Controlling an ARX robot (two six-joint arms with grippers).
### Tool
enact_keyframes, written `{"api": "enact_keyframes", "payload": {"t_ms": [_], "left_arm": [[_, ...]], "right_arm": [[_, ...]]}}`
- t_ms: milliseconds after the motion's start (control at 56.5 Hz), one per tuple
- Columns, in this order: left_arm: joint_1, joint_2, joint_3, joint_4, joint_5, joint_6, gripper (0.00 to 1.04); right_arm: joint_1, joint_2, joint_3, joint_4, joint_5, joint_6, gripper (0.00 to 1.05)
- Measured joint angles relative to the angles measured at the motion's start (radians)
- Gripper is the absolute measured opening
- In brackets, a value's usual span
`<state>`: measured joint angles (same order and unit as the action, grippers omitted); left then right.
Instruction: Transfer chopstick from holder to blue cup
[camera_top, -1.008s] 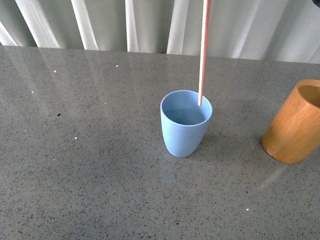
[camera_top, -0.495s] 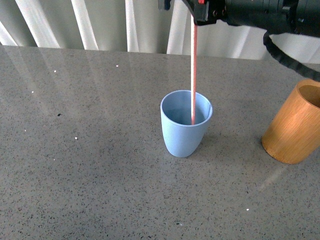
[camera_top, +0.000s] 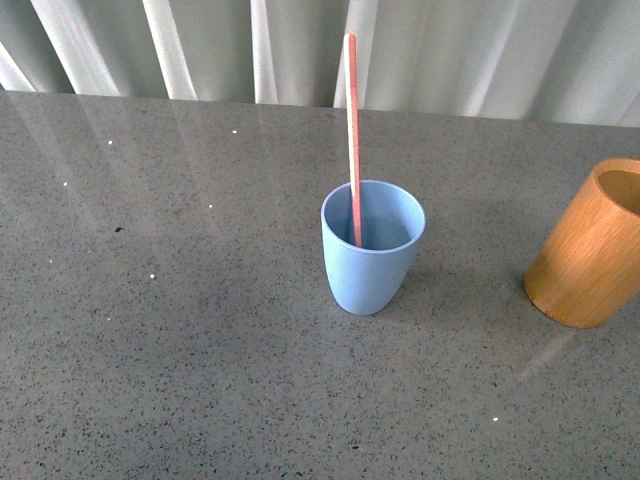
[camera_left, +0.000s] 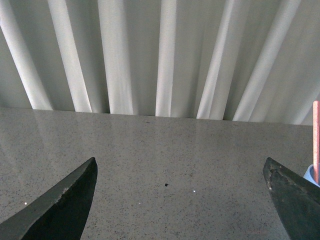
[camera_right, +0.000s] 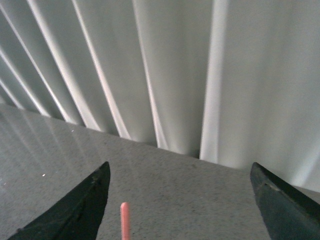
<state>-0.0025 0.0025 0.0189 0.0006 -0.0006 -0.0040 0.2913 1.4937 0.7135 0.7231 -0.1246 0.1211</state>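
Observation:
The pale pink chopstick (camera_top: 352, 130) stands in the blue cup (camera_top: 372, 262) at the middle of the table, leaning slightly left, its top well above the rim. The orange-brown holder (camera_top: 588, 245) stands at the right edge of the front view, tilted in appearance, with nothing visible inside. Neither arm shows in the front view. My right gripper (camera_right: 180, 200) is open, and the chopstick's top end (camera_right: 124, 220) rises between its jaws without touching them. My left gripper (camera_left: 182, 192) is open over bare tabletop, with the chopstick (camera_left: 316, 135) and a sliver of the blue cup (camera_left: 311, 175) beside one jaw.
The grey speckled table (camera_top: 180, 300) runs back to a white pleated curtain (camera_top: 200, 50) along its far edge. The holder is cut off by the right border of the front view.
The right arm, which held the chopstick's top over the cup, has let go and left the front view. The chopstick now rests in the cup, leaning left.

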Motion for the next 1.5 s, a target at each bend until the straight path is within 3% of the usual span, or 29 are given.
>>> {"api": "enact_keyframes", "payload": {"t_ms": [35, 195, 389, 442, 548, 743, 938, 1504], "left_arm": [[0.000, 0.000, 0.000, 0.000, 0.000, 0.000, 0.98], [0.000, 0.000, 0.000, 0.000, 0.000, 0.000, 0.98], [0.000, 0.000, 0.000, 0.000, 0.001, 0.000, 0.98], [0.000, 0.000, 0.000, 0.000, 0.000, 0.000, 0.98], [0.000, 0.000, 0.000, 0.000, -0.002, 0.000, 0.98], [0.000, 0.000, 0.000, 0.000, 0.001, 0.000, 0.98], [0.000, 0.000, 0.000, 0.000, -0.001, 0.000, 0.98], [0.000, 0.000, 0.000, 0.000, 0.000, 0.000, 0.98]], "right_arm": [[-0.038, -0.078, -0.028, -0.055, 0.016, 0.000, 0.97], [-0.229, -0.422, -0.204, -0.325, 0.064, -0.037, 0.95], [-0.248, -0.472, -0.233, -0.340, 0.059, -0.051, 0.94], [-0.243, -0.467, -0.273, -0.233, 0.117, -0.079, 0.87], [-0.278, -0.503, -0.360, -0.095, 0.117, -0.106, 0.69], [-0.291, -0.590, -0.467, -0.077, 0.124, -0.117, 0.39], [-0.291, -0.704, -0.558, -0.093, 0.122, -0.124, 0.01], [-0.291, -0.993, -0.674, -0.267, 0.123, -0.123, 0.01]]}}
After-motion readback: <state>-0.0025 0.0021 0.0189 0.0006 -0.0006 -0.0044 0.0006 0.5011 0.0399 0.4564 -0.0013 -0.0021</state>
